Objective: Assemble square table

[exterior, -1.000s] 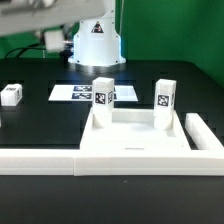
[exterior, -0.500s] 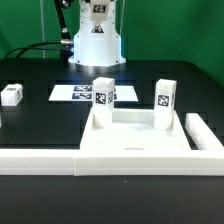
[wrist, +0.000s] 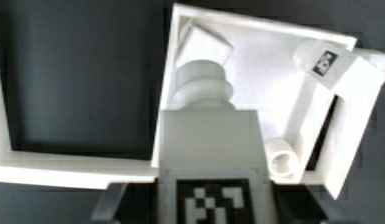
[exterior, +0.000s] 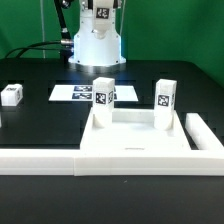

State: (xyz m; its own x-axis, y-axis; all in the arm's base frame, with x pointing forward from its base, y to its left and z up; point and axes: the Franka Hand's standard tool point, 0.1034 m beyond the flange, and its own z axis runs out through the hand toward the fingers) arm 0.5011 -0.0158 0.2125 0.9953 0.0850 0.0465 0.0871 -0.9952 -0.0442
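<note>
The white square table slab [exterior: 138, 142] lies on the black table with two tagged white legs standing on it, one [exterior: 104, 97] at the exterior view's left and one [exterior: 166, 101] at its right. A third leg [exterior: 11, 95] lies loose at the far left. My gripper [exterior: 97, 10] is high at the back, in front of the robot base. In the wrist view the gripper [wrist: 210, 196] is shut on a tagged white leg [wrist: 210, 140], whose rounded end [wrist: 203, 82] hangs above the slab [wrist: 260, 50]. Dark fingers [wrist: 128, 200] flank the leg.
The marker board [exterior: 72, 94] lies behind the slab. A long white L-shaped rail [exterior: 50, 160] runs along the front and up the exterior view's right side [exterior: 205, 135], against the slab. The robot base [exterior: 97, 45] stands at the back centre.
The arm has swung from the exterior view's upper left to the top centre, and the tagged leg in the gripper now shows there.
</note>
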